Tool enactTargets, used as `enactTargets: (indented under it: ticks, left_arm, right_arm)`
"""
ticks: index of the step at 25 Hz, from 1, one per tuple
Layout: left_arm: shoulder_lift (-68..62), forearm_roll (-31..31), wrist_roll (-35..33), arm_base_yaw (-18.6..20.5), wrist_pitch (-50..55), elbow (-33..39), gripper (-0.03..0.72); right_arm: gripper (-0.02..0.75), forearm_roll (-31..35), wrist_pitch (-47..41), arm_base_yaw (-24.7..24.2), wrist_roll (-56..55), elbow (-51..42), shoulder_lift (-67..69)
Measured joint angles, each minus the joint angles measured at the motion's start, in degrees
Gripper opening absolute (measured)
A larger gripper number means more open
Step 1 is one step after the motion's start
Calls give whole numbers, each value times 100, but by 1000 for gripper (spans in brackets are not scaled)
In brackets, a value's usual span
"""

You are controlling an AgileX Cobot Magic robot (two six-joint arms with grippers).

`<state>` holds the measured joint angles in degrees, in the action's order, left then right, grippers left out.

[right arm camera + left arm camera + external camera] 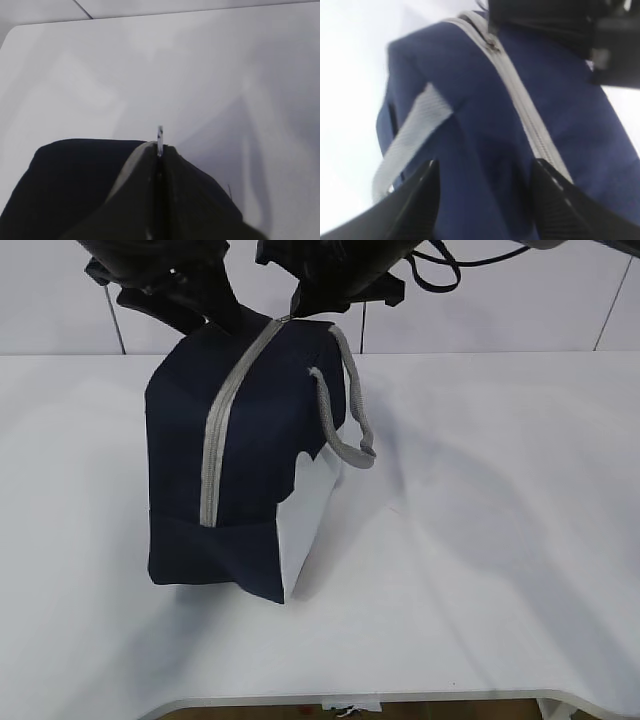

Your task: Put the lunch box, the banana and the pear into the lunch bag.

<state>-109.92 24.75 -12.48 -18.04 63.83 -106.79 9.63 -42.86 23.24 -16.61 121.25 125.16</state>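
Observation:
The navy lunch bag stands on the white table, and its grey zipper runs shut along the top. At the bag's far top end my left gripper has its fingers on either side of a fold of the blue fabric, which fills the gap between them. My right gripper is shut on the small metal zipper pull, which pokes out past its tips. The lunch box, the banana and the pear are hidden or out of view.
Grey webbing handles hang down the bag's right side above its white patch. The table stretches to the right and front of the bag, with its front edge near the bottom of the exterior view.

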Motion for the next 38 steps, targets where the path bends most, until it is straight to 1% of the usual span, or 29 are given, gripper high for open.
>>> enactTargets:
  ticks: [2, 12, 17, 19, 20, 21, 23, 24, 25, 26, 30, 38]
  left_arm:
    - [0, 99, 0, 62, -8, -8, 424]
    - [-214, 567, 28, 64, 68, -8, 424]
    - [-339, 590, 40, 64, 87, -8, 417]
    - [-361, 590, 50, 64, 123, -8, 373]
    - [-372, 579, 50, 64, 124, -8, 328]
    - [-372, 579, 34, 64, 124, -8, 278]
    - [-372, 579, -184, 64, 148, -8, 132]
    - [-372, 570, -337, 64, 188, -8, 75]
    - [-372, 570, -479, 64, 223, -13, 33]
    - [-372, 570, -668, 64, 296, -25, 11]
    - [-372, 558, -1215, 64, 474, -36, -3]
    - [-372, 524, -1312, 64, 520, -50, -5]
  right_arm:
    - [1, 0, 2, 0, 0, 0, 14]
    - [1, -13, 15, 0, 0, 0, 46]
    - [1, -13, 15, 0, 0, 0, 46]
    - [1, -13, 15, 0, 0, 0, 46]
    - [1, -13, 15, 0, 0, 0, 46]
    - [1, -13, 15, 0, 0, 0, 46]
    - [1, -13, 15, 0, 0, 0, 46]
    - [1, -13, 15, 0, 0, 0, 46]
    - [1, -13, 15, 0, 0, 0, 46]
    - [1, -13, 15, 0, 0, 0, 46]
    - [1, 40, 15, 0, 0, 27, 46]
    - [1, 28, -195, 0, 73, 595, 46]
